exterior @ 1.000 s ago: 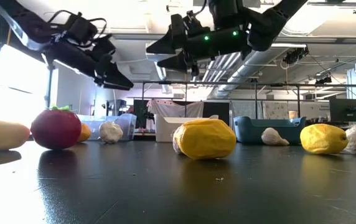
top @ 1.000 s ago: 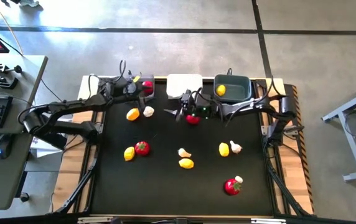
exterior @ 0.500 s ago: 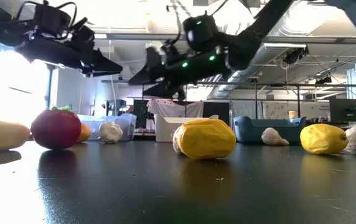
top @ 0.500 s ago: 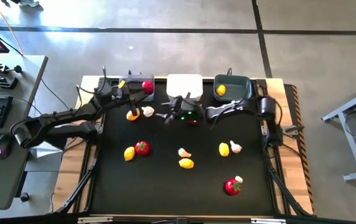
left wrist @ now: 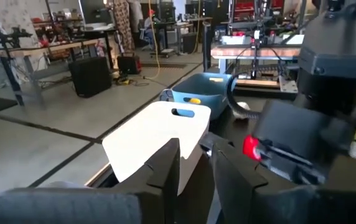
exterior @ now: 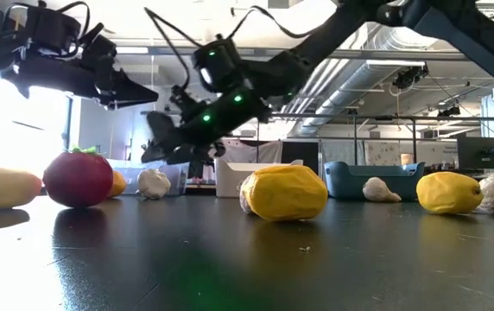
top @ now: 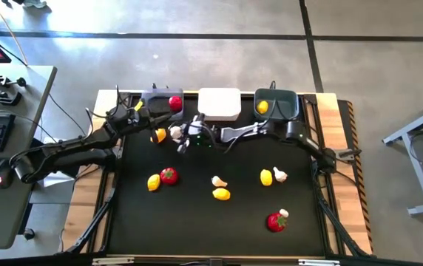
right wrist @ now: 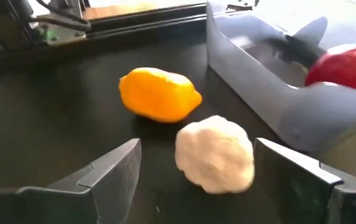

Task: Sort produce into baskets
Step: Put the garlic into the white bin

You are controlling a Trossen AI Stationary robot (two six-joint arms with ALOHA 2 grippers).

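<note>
My right gripper (top: 180, 140) reaches across to the table's far left, low over the top. It is open, with one finger on each side of a whitish garlic bulb (right wrist: 215, 152) and not touching it. A yellow lemon (right wrist: 159, 93) lies just beyond the garlic. The grey basket (top: 156, 100) holds a red tomato (top: 174, 102). The white basket (top: 219, 103) stands beside it. The teal basket (top: 278, 106) holds a lemon (top: 262, 107). My left gripper (top: 134, 111) hovers at the front edge of the grey basket, empty, its fingers a narrow gap apart (left wrist: 196, 155).
Loose produce lies on the black table top: a lemon (top: 152, 182) and tomato (top: 168, 175) at left, garlic (top: 217, 181) and lemon (top: 221, 194) in the middle, lemon (top: 266, 177) and garlic (top: 279, 175) at right, and a tomato (top: 276, 222) with garlic near the front.
My right gripper has swept toward the table's left edge and gone down, from in front of the white basket to around the garlic bulb. My left gripper has drawn back from over the grey basket toward the table's left edge. The tomato stays in the grey basket.
</note>
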